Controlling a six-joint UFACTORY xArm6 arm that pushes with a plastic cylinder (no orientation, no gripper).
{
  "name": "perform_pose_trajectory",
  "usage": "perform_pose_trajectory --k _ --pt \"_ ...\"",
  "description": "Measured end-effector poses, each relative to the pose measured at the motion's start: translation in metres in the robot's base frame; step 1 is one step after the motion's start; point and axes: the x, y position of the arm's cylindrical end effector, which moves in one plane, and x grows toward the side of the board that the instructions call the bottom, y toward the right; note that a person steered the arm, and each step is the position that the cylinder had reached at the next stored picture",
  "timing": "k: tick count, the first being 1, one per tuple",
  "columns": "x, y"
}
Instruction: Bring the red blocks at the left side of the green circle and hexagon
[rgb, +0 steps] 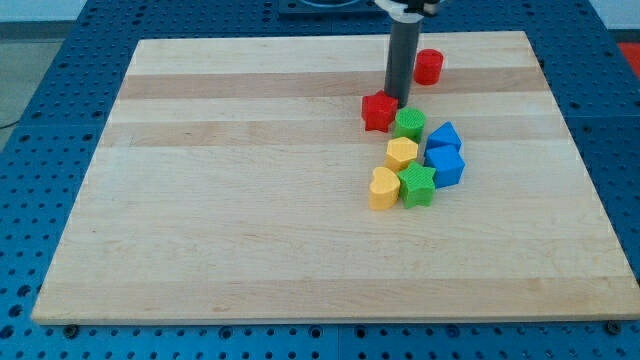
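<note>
Touching red star block (378, 111) w/ my tip (399, 104); no gripper fitted.

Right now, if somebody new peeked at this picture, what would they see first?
Probably the dark rod coming down from the view's top, with my tip right by the red star block, at its upper right. Next, the bright huddle of blocks just below: green circle, yellow hexagon, yellow heart, green star and two blue blocks. A red cylinder sits alone near the board's top edge.
</note>
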Motion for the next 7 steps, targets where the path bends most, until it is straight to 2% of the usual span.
perform_pose_trajectory --k 3,4,5,6,7 --pt "0.031 -0.005" --pt "0.020 -0.002" --pt "-0.008 0.050" --pt "-0.008 0.109" --pt "-0.032 0.110"
